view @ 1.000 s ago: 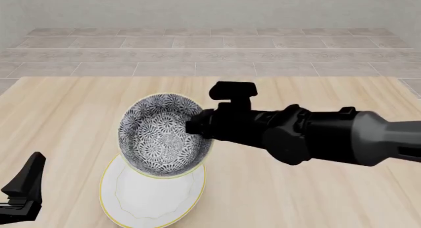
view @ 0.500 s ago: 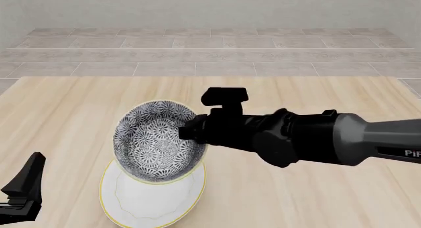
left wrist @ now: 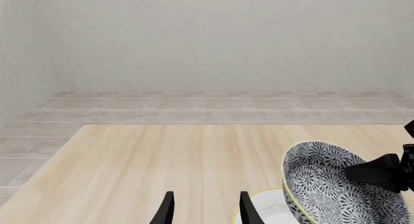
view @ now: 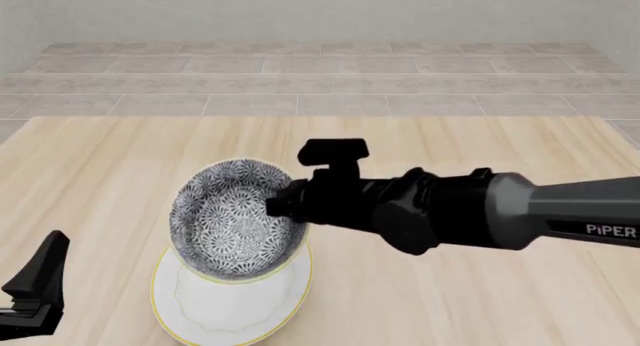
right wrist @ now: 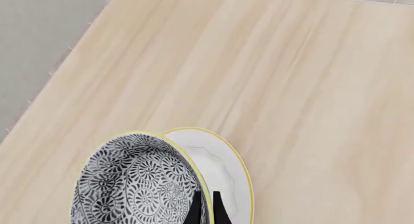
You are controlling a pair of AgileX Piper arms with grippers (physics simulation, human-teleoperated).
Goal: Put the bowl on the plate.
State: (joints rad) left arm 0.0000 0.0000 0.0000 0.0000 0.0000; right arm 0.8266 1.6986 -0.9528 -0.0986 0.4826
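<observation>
The bowl [view: 236, 220], patterned dark grey and white with a yellowish rim, hangs tilted over the far half of the plate [view: 232, 314]. My right gripper [view: 284, 203] is shut on the bowl's right rim. In the right wrist view its fingers [right wrist: 195, 210] pinch the rim of the bowl [right wrist: 133, 183], with the white plate [right wrist: 228, 171] just beyond. Whether the bowl touches the plate I cannot tell. My left gripper [view: 32, 292] stays open at the near left corner, apart from both. Its wrist view shows the open gripper [left wrist: 205, 209], the bowl [left wrist: 320, 187] and a sliver of plate [left wrist: 265, 204].
The light wooden table [view: 480, 301] ends at a far edge, with grey tiled floor [view: 320, 84] and a pale wall beyond. The right arm [view: 470, 211] stretches across the table from the right.
The right arm has carried the bowl down and slightly left, closer onto the plate. The left gripper has stayed where it was.
</observation>
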